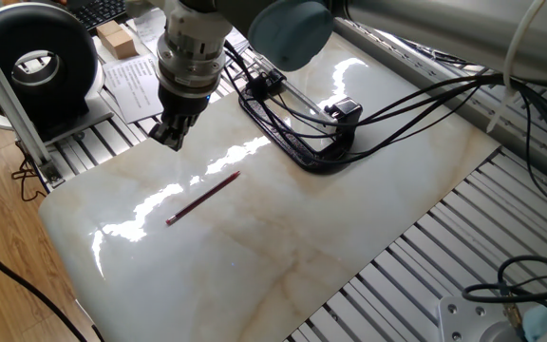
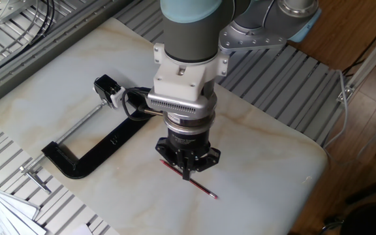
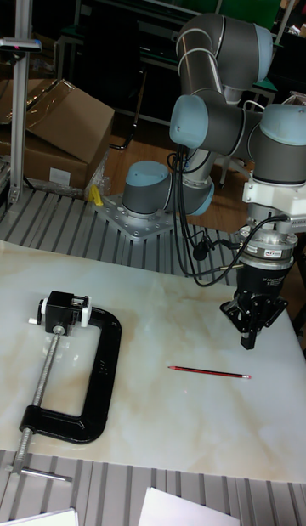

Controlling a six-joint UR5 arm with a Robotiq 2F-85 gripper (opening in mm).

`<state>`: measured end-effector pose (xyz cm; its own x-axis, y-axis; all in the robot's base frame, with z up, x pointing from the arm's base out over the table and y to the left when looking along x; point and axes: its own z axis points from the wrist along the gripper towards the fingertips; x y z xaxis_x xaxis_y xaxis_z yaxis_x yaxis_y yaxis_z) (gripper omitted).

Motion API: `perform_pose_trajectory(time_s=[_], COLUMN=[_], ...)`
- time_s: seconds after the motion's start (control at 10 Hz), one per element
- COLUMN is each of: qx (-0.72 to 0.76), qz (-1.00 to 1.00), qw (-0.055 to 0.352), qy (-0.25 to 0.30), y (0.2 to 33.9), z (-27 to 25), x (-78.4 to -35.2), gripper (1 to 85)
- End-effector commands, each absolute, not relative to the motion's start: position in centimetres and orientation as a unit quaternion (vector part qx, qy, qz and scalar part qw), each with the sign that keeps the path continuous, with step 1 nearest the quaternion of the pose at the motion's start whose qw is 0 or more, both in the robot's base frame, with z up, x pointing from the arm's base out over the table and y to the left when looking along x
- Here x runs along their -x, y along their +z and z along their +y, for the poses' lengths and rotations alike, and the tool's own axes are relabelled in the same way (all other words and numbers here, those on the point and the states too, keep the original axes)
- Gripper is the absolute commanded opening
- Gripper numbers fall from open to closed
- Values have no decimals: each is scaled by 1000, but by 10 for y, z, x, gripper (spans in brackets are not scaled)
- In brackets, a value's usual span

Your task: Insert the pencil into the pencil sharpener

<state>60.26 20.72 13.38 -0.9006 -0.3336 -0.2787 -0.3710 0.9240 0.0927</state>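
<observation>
The dark-red pencil (image 1: 203, 198) (image 3: 208, 372) lies flat on the marble tabletop, and in the other fixed view both its ends show past the gripper. The gripper (image 1: 172, 142) (image 2: 188, 173) (image 3: 246, 340) hangs just above the table near one end of the pencil, not touching it. Its fingers look shut with nothing between them. The pencil sharpener (image 1: 343, 108) (image 2: 108, 89) (image 3: 64, 310), a small black block with a white face, sits at the screw end of the black clamp, well away from the gripper.
A large black C-shaped clamp (image 1: 292, 144) (image 2: 103, 147) (image 3: 98, 381) lies on the marble slab (image 1: 283, 256). Black cables (image 1: 416, 95) run across the slab's far side. A round black device (image 1: 36, 62) and papers (image 1: 136, 78) sit beyond the slab's edge.
</observation>
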Motion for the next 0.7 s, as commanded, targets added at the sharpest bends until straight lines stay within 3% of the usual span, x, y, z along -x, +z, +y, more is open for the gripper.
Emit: perform_pose_trajectory(time_s=[0.0, 0.6], qx=[178, 179], qz=[973, 974], qw=[128, 115], qy=[75, 76], y=[135, 134], z=[208, 208], x=[-602, -596], gripper=[700, 700])
